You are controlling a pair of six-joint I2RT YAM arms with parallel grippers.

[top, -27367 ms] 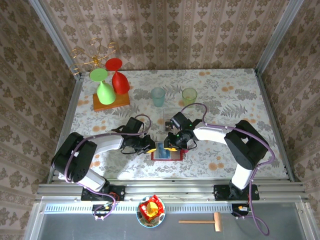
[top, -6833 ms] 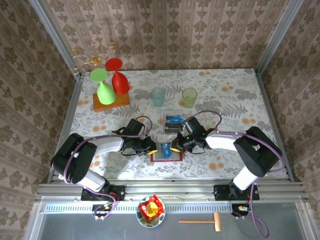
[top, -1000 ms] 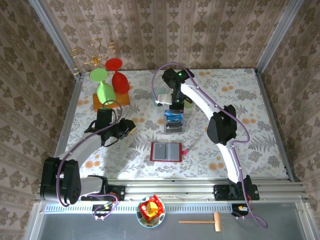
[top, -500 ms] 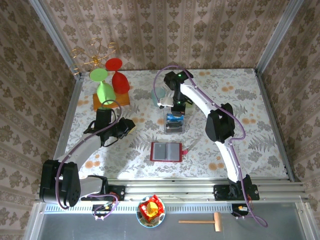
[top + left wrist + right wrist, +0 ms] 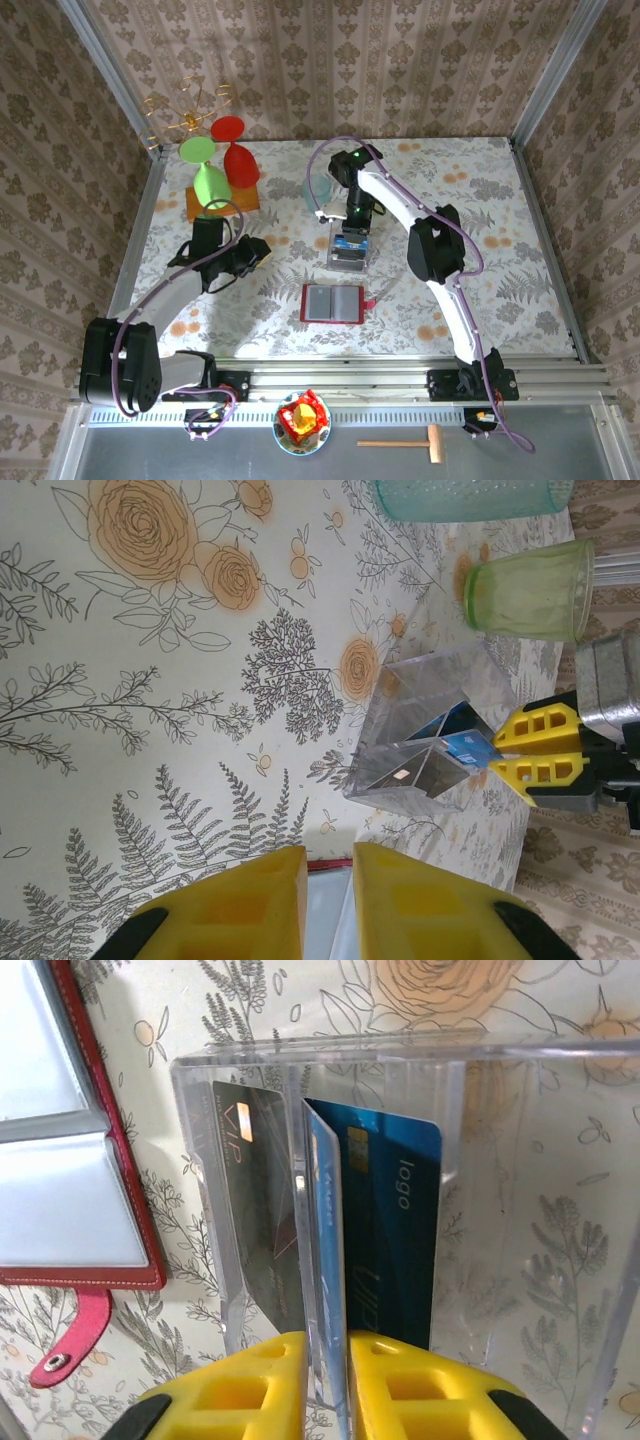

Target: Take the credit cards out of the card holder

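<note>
Credit cards (image 5: 390,1230) stood edgewise in clear box (image 5: 400,1048), edges pointed up at right gripper (image 5: 326,1380), slightly parted astride 1, left gripper (image 5: 328,900) slightly parted, empty.

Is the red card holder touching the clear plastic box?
Apart. The right wrist view shows a strip of tablecloth between the card holder and the clear box; the top view shows the gap too.

On the table (image 5: 480,200): one red card holder (image 5: 331,303) and one clear box (image 5: 347,250). The box shows two cards plainly, one dark card (image 5: 255,1220) and one blue card (image 5: 395,1230). Two tumblers at 12 o'clock, a teal tumbler (image 5: 460,495) and a green tumbler (image 5: 530,590). Two upturned goblets at 10 o'clock, a green goblet (image 5: 208,175) and a red goblet (image 5: 238,155).
</note>
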